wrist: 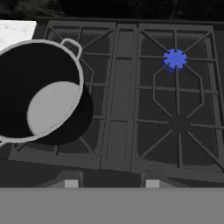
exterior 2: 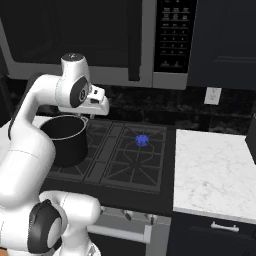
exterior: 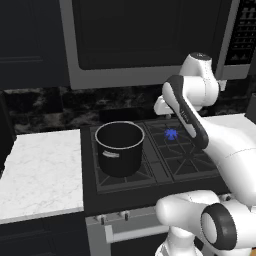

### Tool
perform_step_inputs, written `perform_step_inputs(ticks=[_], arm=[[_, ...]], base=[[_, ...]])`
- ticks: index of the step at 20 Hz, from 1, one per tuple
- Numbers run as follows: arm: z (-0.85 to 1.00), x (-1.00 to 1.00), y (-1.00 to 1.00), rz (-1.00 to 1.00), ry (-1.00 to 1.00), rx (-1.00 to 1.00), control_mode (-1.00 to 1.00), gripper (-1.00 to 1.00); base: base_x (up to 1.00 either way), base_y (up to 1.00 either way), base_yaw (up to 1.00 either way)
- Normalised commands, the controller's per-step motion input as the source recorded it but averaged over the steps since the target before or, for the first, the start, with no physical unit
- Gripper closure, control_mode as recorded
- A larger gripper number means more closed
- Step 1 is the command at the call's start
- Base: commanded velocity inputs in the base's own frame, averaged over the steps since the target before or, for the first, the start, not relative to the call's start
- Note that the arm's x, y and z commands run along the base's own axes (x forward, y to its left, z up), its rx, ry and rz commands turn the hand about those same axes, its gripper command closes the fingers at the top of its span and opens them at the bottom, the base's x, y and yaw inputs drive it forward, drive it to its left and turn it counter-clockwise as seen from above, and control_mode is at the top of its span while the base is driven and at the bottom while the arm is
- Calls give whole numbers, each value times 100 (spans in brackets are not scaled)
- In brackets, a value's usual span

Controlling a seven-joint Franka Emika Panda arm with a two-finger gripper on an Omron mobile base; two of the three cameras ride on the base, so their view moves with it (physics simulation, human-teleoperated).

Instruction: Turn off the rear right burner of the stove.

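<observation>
We see the black gas stove (exterior: pixel 165 172) with its grid grates and silver front panel standing between two white marble counters (exterior: pixel 40 172), below a large steel-framed dark microwave (exterior 2: pixel 100 40). A black cylindrical pot with a steel rim (exterior: pixel 120 148) sits on the stove's left grates. The white arm's hand (exterior 2: pixel 92 102) hangs above the stove, to the right of the pot; we cannot tell how its fingers stand. At the back right, the small round rear right burner (wrist: pixel 175 59) glows with a blue star-shaped flame, well apart from the pot.
</observation>
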Motion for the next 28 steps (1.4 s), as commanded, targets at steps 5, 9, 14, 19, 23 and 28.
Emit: perform_step_inputs(ticks=[5, 9, 14, 19, 23, 28], arm=[[-4, -18, 0, 0, 0, -1, -100, -100], [-9, -50, -4, 0, 0, 0, -100, -100], [0, -56, -40, -3, 0, 0, -100, -100], [-2, -44, -36, -4, 0, 0, -100, -100], [0, -7, -5, 0, 0, 0, -100, -100], [-5, -14, -12, 0, 0, 0, -100, -100]], base=[[0, 0, 0], [0, 0, 0], [0, 0, 0], [0, 0, 0], [0, 0, 0], [0, 0, 0]])
